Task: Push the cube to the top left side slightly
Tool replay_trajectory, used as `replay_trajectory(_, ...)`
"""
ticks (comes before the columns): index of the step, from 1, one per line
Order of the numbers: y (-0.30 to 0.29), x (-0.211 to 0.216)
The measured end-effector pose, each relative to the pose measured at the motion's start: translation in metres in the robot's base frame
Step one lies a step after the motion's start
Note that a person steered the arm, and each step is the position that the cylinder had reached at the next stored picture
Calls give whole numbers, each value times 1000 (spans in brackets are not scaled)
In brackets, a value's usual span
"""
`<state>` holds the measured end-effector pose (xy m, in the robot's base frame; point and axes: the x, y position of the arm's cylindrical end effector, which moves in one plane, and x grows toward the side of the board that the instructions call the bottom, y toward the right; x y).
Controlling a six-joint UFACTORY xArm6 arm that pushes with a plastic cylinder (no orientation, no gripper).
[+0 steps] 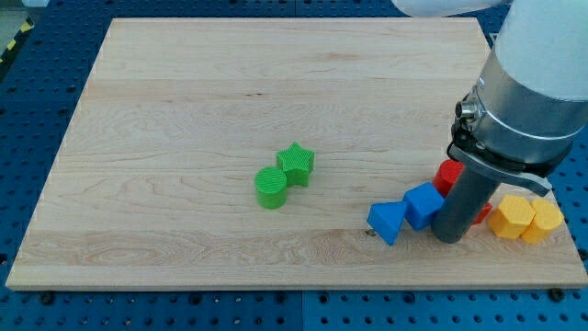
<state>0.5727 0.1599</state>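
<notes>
A blue cube [424, 204] lies at the lower right of the wooden board [184, 110]. A blue triangular block [387, 221] touches its left side. My tip [449, 236] is at the end of the dark rod, just right of the blue cube and close against it. A red block [449, 174] sits behind the rod, partly hidden by it. Its shape cannot be made out.
Two yellow blocks [513, 217] [544, 221] lie together right of the rod near the board's right edge. A green star [296, 163] and a green cylinder [271, 187] touch each other near the board's middle. The arm's large body [528, 92] hangs over the right side.
</notes>
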Motion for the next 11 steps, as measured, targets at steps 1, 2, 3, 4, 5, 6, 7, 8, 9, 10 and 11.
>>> replay_trajectory(1, 4, 0)
replay_trajectory(2, 5, 0)
replay_trajectory(3, 5, 0)
replay_trajectory(4, -4, -3)
replay_trajectory(5, -22, -9)
replay_trajectory(6, -26, -9)
replay_trajectory(7, -39, -18)
replay_trajectory(8, -48, -25)
replay_trajectory(9, -26, -21)
replay_trajectory(10, -2, 7)
replay_trajectory(11, -1, 16)
